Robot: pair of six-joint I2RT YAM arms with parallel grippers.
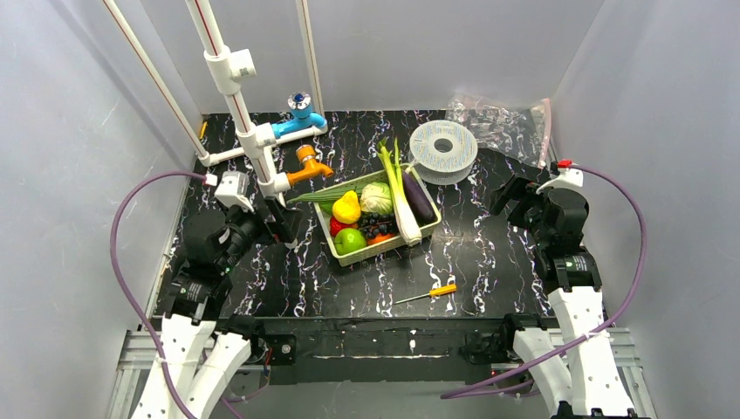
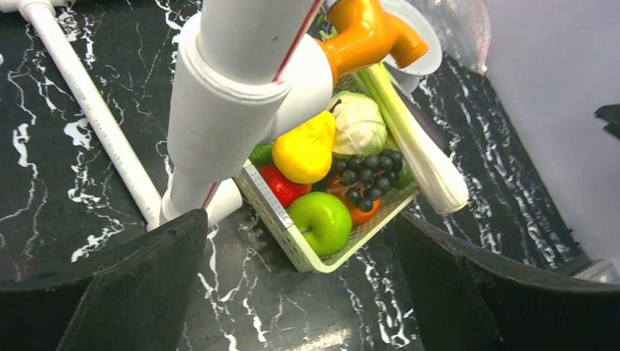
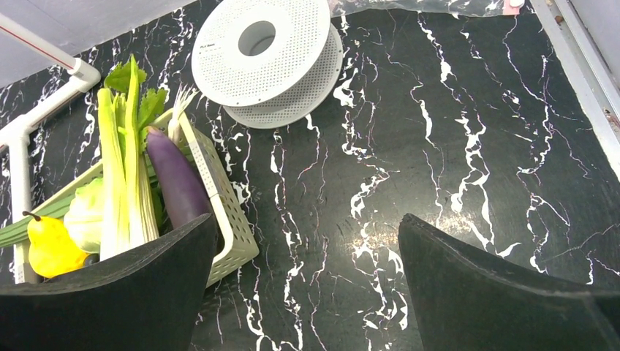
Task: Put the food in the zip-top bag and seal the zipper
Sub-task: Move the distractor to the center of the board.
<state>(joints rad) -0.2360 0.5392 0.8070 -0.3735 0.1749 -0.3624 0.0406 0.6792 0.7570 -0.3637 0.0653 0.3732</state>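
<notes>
Marbled table (image 1: 489,253) carries basket (image 1: 377,250), spool (image 1: 443,150), bag (image 1: 502,118), screwdriver (image 1: 429,293)

We saw a black counter (image 1: 489,262) veined with white like marble, closed in by plain pale grey walls: a far wall (image 1: 436,52), a left wall (image 1: 78,175) and a right wall (image 1: 672,131). Soft, even light lay over everything, and an aluminium rail (image 1: 129,349) edged the near side.

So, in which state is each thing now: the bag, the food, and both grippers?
zip-top bag: lying crumpled at the far right corner, looks empty
zipper: cannot tell if sealed
food: all in the basket
left gripper: open, empty
right gripper: open, empty
</notes>
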